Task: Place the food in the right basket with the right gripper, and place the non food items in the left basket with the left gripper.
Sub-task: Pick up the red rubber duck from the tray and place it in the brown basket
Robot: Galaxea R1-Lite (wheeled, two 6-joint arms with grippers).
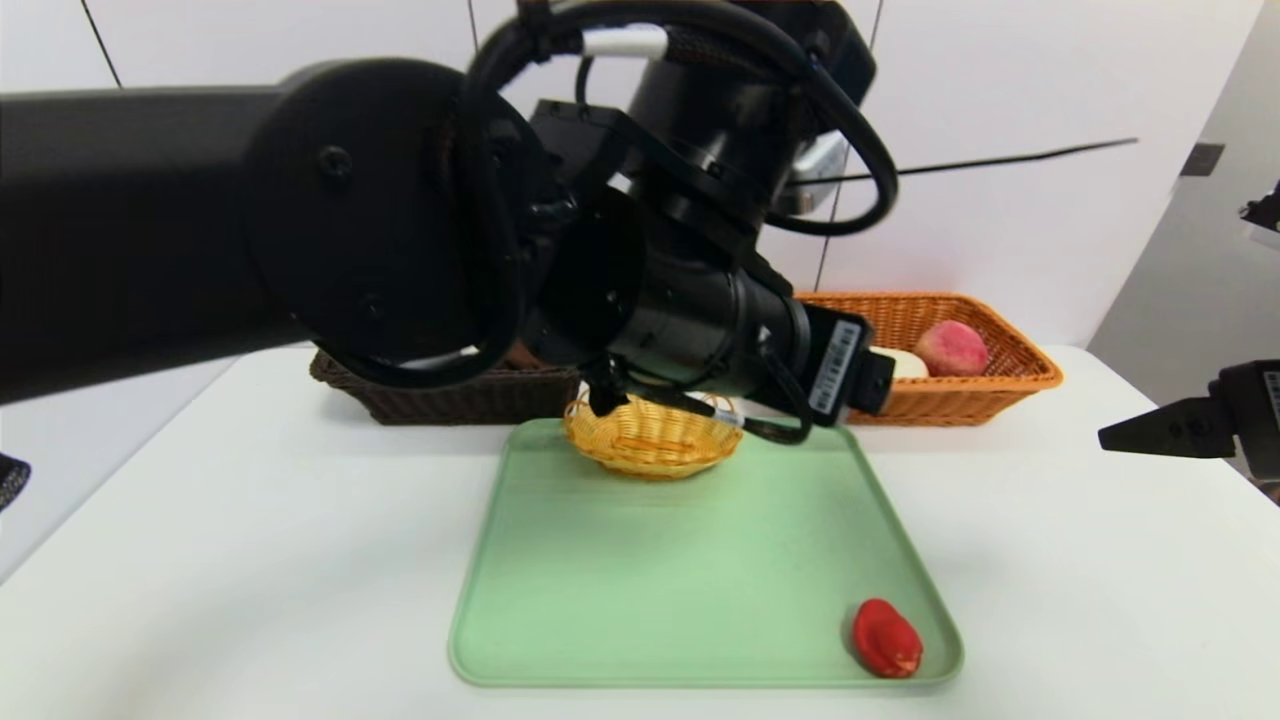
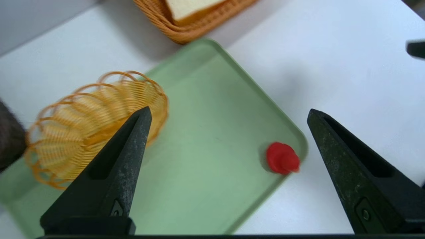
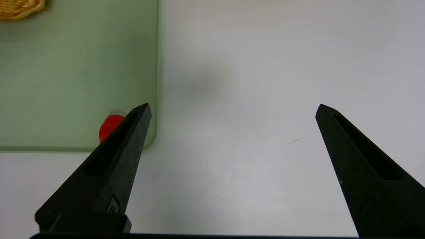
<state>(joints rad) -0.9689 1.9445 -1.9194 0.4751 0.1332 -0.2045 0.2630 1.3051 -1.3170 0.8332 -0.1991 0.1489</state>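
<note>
**Op:** On the head view my left arm fills the frame above the green tray point(image 1: 560, 600). A small yellow wicker basket point(image 1: 650, 445) sits at the tray's far edge, a red food piece point(image 1: 886, 640) at its near right corner.

**Spotter:** Left wrist?

**Op:** Left gripper point(image 2: 229, 113) gapes wide over the tray, holding nothing.

**Spotter:** Right wrist?

**Op:** Right gripper point(image 3: 232, 106) spread wide, parked over bare table point(image 3: 249, 83) just right of the tray.

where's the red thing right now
In the head view the red item lies in the green tray's near right corner, far from the small wicker basket.
</note>
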